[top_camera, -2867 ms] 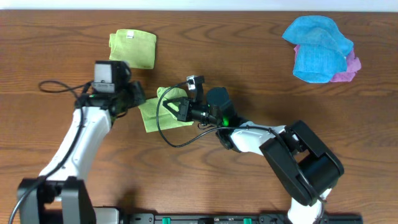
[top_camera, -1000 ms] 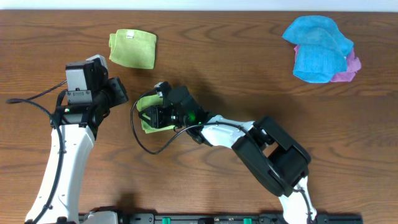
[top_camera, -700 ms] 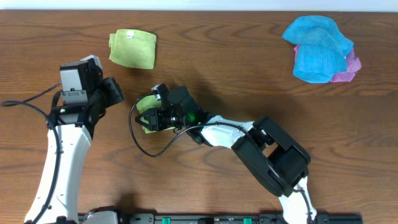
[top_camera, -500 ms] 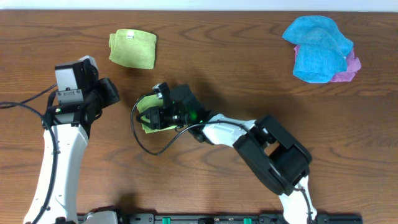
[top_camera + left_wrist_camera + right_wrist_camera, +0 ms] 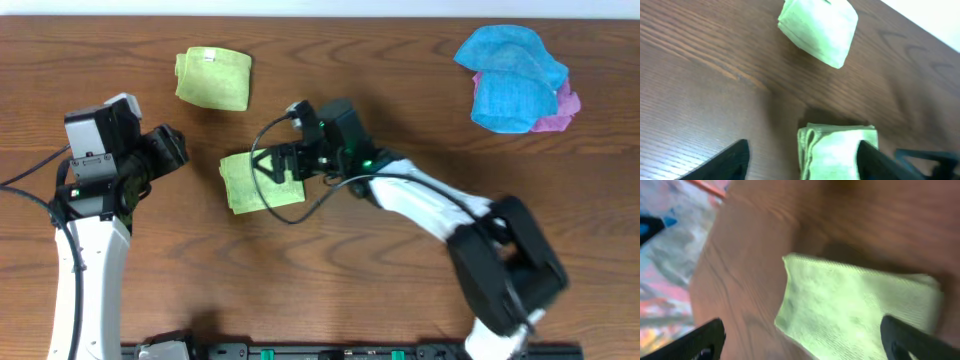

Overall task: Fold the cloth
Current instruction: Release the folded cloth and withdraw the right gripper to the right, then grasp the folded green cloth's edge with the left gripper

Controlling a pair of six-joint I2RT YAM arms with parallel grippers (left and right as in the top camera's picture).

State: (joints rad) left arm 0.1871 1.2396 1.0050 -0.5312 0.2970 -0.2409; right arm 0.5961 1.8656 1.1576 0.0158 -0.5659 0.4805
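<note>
Green cloth [image 5: 260, 182] lies folded near a spare cloth [image 5: 213, 78], blue pile [image 5: 510, 78] apart.

Blue cloth [image 5: 510, 75] over pink cloth [image 5: 564, 106]

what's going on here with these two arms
The right gripper is open above a folded green cloth mid-table, not gripping it. The left gripper is open and empty, off to the side. A second folded green cloth lies farther back, and a crumpled blue cloth sits in the far corner.
</note>
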